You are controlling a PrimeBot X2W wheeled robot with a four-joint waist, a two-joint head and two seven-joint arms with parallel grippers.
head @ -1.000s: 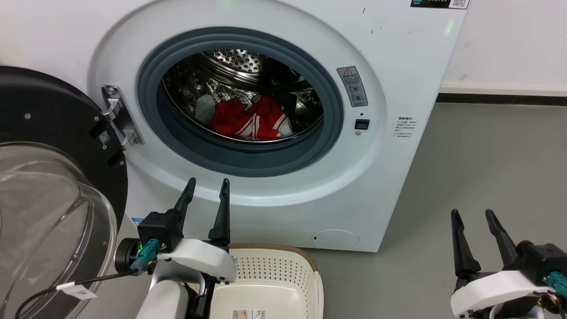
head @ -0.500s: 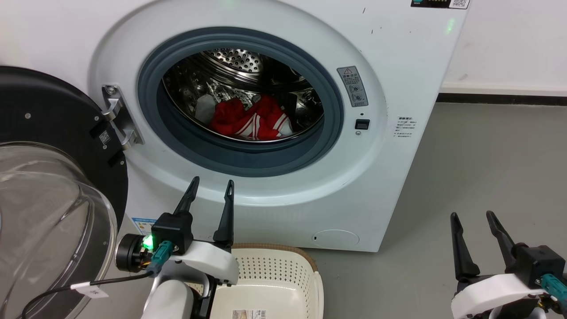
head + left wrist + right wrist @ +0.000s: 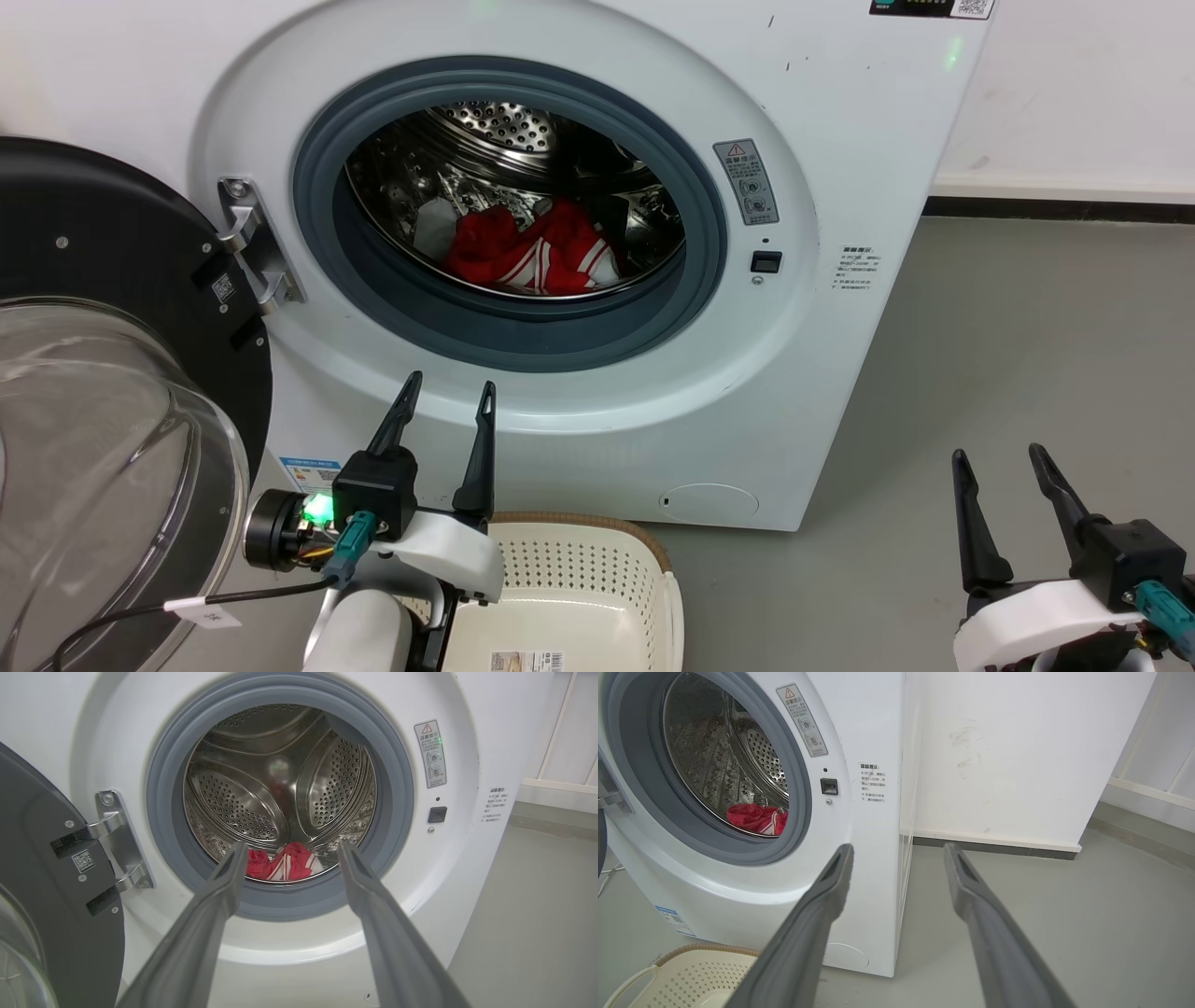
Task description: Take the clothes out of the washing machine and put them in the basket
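Reach step, nothing grabbed yet. Left claw (image 3: 450, 380) wide, empty, aimed into washing machine (image 3: 840, 373). Clothes (image 3: 532, 250) ahead of it, low in drum (image 3: 243, 807). Basket (image 3: 579, 569) just below. Right claw (image 3: 996, 452) wide, idle. Next: clear grey rim (image 3: 523, 345), pinch fabric.

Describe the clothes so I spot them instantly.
Find the white washing machine, door swung open. Look through its grey-rimmed porthole to the floor of the steel drum. The clothes are the crumpled red, white-striped heap, the only colour there.
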